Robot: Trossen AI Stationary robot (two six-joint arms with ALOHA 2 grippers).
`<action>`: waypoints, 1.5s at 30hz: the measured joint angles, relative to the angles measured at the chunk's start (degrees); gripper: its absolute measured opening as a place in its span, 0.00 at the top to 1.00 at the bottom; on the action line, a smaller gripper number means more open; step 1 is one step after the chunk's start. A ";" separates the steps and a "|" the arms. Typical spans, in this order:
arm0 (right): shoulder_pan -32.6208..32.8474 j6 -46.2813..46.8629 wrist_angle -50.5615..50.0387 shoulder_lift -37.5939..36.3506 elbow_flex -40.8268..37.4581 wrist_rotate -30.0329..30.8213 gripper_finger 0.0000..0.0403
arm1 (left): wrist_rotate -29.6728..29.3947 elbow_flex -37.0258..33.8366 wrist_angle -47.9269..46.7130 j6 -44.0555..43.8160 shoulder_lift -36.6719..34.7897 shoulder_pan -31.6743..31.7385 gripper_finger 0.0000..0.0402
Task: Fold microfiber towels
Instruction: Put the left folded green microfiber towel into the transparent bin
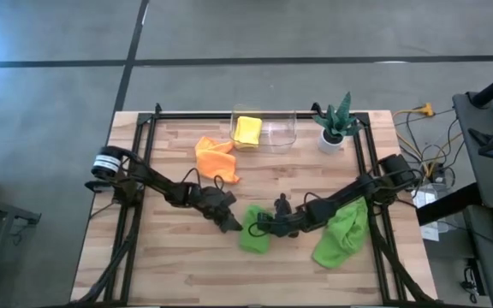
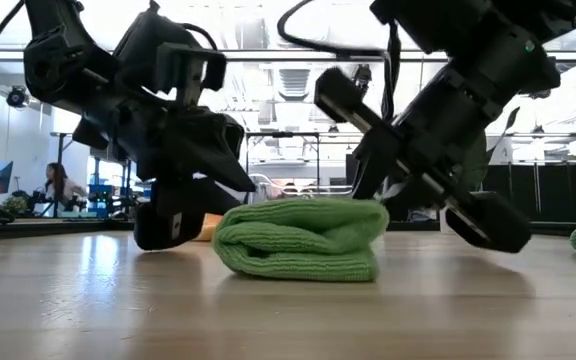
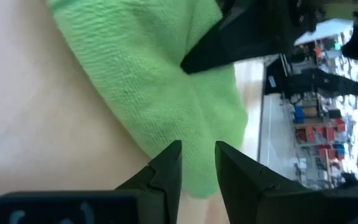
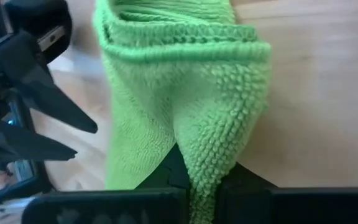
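Observation:
A lime green microfiber towel (image 1: 253, 238) lies folded into a thick bundle (image 2: 298, 240) on the wooden table, near its middle front. My left gripper (image 1: 232, 225) reaches it from the table's left. Its fingers (image 3: 197, 152) stand a narrow gap apart with nothing in the gap. My right gripper (image 1: 261, 228) comes from the table's right and is shut on the towel's other side (image 4: 204, 171). The bundle's underside rests on the table. My left gripper has the towel's left edge (image 3: 197, 177) close to its two fingers, which slant down from the table's left. How many layers it has, I cannot tell. The towel stays on the table. My right gripper pinches a bulging fold (image 4: 211, 143) of the towel's right side between its fingers. It slants down from the table's right. The fold rises toward the fingers while the rest of the bundle lies on the table.
A second lime green towel (image 1: 342, 233) lies crumpled under the right arm. An orange towel (image 1: 215, 158) lies behind the left arm. A yellow towel (image 1: 247, 130) sits in a clear container at the far edge, next to a potted plant (image 1: 334, 124). A person (image 2: 56, 185) sits far off.

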 joint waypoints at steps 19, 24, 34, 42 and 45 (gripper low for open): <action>-2.80 -13.21 -10.26 -12.50 0.15 3.38 0.98 | -1.11 -3.14 -0.08 0.57 -7.19 0.40 0.80; -4.33 -17.73 -12.50 -16.22 0.20 4.58 0.98 | -1.15 -3.63 -0.10 0.57 -7.38 0.40 0.80; -10.29 -29.18 -14.42 -23.16 0.22 7.70 0.98 | -4.61 -6.77 -0.09 2.62 -14.31 0.40 0.80; -18.48 -40.27 -14.56 -27.39 2.44 7.68 0.98 | -9.92 -13.49 -0.23 5.23 -28.88 0.40 0.80; -22.42 -44.24 -14.95 -27.48 4.36 7.16 0.98 | -10.24 -16.08 -0.22 5.20 -33.99 0.40 0.80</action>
